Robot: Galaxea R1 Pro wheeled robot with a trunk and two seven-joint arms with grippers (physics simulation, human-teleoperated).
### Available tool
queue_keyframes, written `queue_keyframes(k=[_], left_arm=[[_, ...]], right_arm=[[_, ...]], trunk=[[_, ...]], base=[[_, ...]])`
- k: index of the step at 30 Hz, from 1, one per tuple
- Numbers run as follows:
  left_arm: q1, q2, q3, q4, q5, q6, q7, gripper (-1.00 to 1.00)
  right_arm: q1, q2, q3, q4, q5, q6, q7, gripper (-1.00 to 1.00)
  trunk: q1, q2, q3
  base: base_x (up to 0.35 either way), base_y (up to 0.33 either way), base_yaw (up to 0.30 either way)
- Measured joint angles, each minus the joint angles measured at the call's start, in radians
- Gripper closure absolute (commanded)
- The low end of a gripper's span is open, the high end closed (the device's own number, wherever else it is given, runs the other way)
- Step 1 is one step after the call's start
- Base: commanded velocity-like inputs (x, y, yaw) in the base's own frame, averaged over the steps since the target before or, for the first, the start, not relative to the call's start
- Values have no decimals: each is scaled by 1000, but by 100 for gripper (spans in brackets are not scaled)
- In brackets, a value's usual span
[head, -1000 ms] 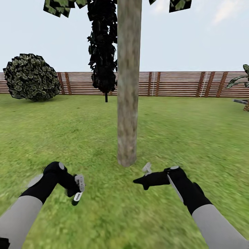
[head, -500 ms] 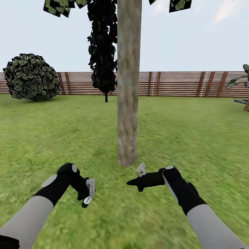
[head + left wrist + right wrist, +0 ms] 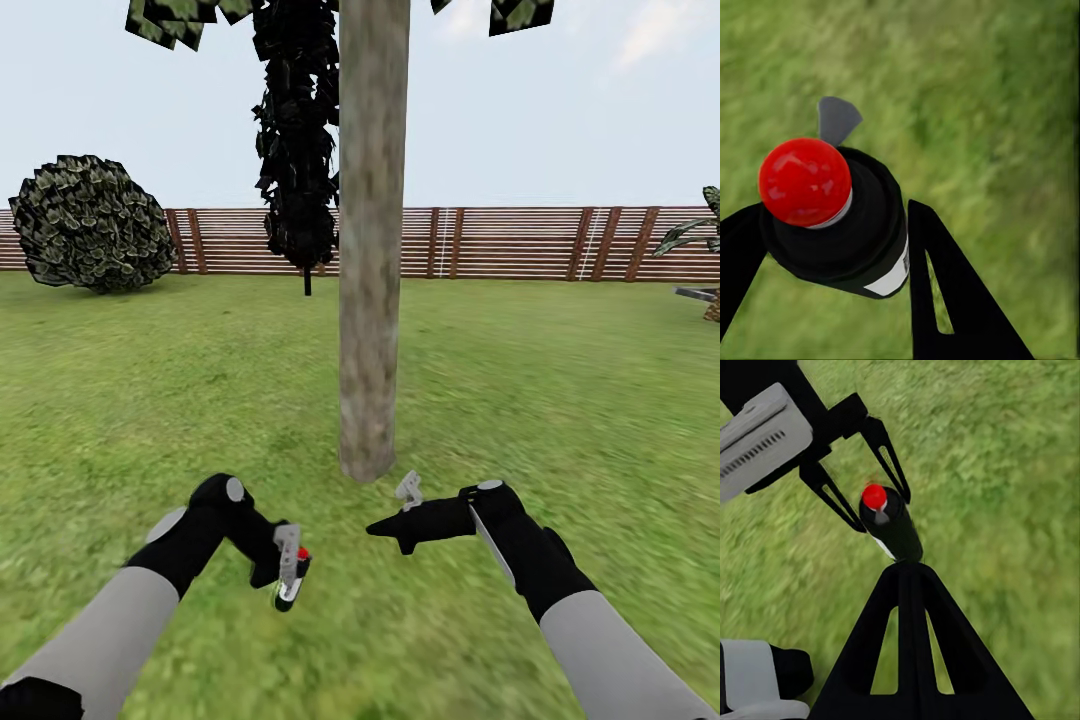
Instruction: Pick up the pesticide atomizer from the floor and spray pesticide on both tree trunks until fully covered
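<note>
Standing on the lawn (image 3: pixel 560 400) of the garden, we face the slat fence (image 3: pixel 500 242) with a round shrub (image 3: pixel 90 222) off left and a dark conifer (image 3: pixel 295 150) behind. The tree trunk (image 3: pixel 372 240) rises dead ahead, bark bare and grey-brown, no sign of coating that we can make out.

Our left arm has swung inward over the last second, from out at the left to nearer the middle, and the left gripper (image 3: pixel 288 572) now shows a red dot it did not show before. That is the pesticide atomizer (image 3: pixel 832 217), black body with a red cap (image 3: pixel 804 181), sitting between spread fingers (image 3: pixel 945 300); the right wrist view shows the fingers bracketing it (image 3: pixel 886 521). We cannot tell whether they are pressing on it.

The right gripper (image 3: pixel 385 527) has drifted left slightly; its fingers meet in a point, nothing held.

Our read: pickup stage, spraying not begun.
</note>
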Motion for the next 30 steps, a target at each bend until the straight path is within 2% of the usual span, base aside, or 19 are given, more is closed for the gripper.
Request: queue_keyframes(k=[2, 5, 20, 30], left_arm=[[0, -9, 0, 11, 23, -2, -1, 100], [0, -23, 0, 17, 38, -3, -2, 100], [0, -94, 3, 18, 47, -3, -1, 100], [0, -114, 6, 17, 59, -2, -1, 100]], right_arm=[[0, 0, 0, 0, 0, 0, 0, 100], [0, 0, 0, 0, 0, 0, 0, 100], [0, 0, 0, 0, 0, -4, -1, 100], [0, 0, 0, 0, 0, -8, 0, 100]], trunk=[[0, 0, 0], [0, 0, 0], [0, 0, 0], [0, 0, 0]], base=[[0, 0, 0], [0, 0, 0], [0, 0, 0], [0, 0, 0]])
